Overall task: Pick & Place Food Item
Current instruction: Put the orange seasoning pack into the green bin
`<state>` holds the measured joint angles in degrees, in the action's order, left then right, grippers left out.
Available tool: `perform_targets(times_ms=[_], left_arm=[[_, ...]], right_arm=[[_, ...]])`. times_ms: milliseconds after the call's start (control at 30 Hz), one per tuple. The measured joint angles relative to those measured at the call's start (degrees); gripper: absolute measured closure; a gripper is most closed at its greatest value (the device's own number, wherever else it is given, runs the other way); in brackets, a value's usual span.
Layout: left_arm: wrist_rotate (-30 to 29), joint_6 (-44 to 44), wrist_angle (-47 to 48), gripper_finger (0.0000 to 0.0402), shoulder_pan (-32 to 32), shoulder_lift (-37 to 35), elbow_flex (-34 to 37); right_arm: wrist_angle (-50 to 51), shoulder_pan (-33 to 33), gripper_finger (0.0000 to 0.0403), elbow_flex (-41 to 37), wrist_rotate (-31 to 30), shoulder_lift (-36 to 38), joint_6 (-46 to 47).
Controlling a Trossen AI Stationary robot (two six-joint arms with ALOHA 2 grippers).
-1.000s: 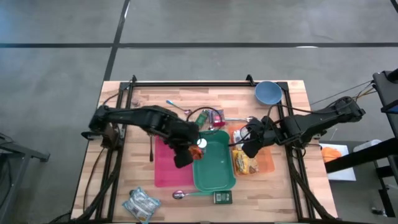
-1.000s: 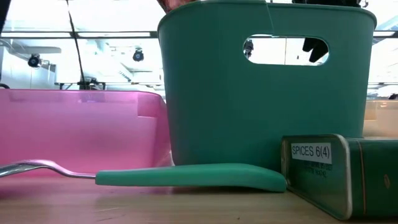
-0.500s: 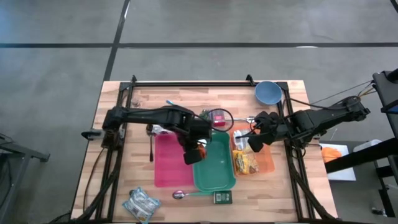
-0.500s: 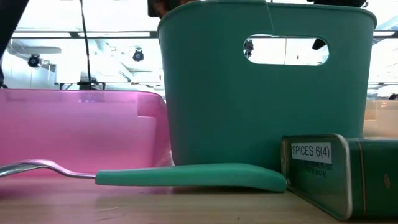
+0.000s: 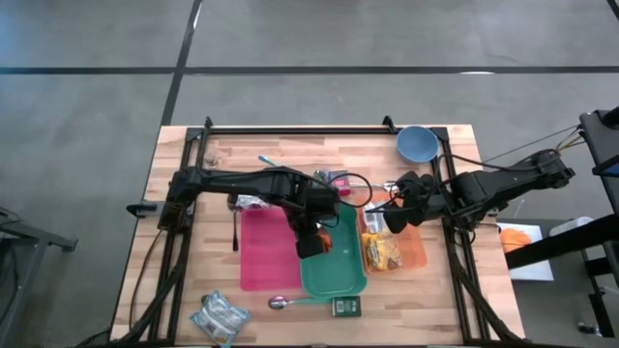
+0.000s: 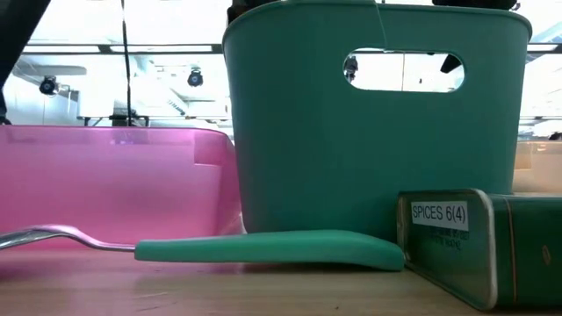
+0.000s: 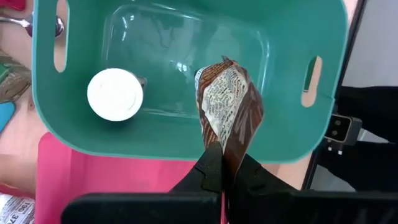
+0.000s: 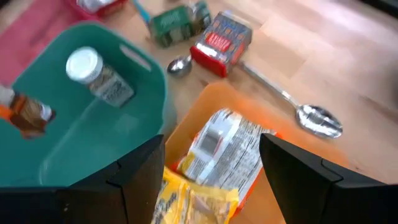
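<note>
I see left end effector [image 7: 222, 174] pinching a brown snack packet [image 7: 229, 112] above the teal bin [image 7: 186, 140]; right end effector [image 8: 205, 186] spread over the orange tray [image 5: 414, 253].

My two arms are dark, nearly black, built of slim tubular links with bulkier rounded joints. The left arm [image 5: 253, 186] is matte black all along, and a thin black cable loops loose just behind its claw. The left gripper [image 7: 222, 175] ends in two tapered black fingers [image 7: 200, 177] set on a flat black crossbar just behind them. The right arm [image 5: 488, 186] is the same dark make, with thin cables trailing off its far end. The right gripper [image 8: 211, 165] carries two broad, angular black fingers [image 8: 137, 177] with bevelled edges and a faint sheen along their upper faces.
</note>
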<state>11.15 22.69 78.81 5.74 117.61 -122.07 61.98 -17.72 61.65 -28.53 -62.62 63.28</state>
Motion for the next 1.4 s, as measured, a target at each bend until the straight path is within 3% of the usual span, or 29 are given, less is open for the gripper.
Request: perform_targets(times_ms=[700,1167,1400], left_arm=[[-0.2,12.2,2.0,0.0401,0.2,5.3,0.5],[-3.0,12.2,1.3,0.0401,1.1,6.5,0.6],[-5.2,7.4,-0.3,0.0401,2.2,6.4,3.7]], right_arm=[[-1.0,0.0,0.0144,0.0,-1.3,2.6,4.2],[-0.9,0.0,0.0144,0.0,-1.5,2.6,2.6],[-0.9,0.0,0.0144,0.0,-1.6,2.6,2.0]])
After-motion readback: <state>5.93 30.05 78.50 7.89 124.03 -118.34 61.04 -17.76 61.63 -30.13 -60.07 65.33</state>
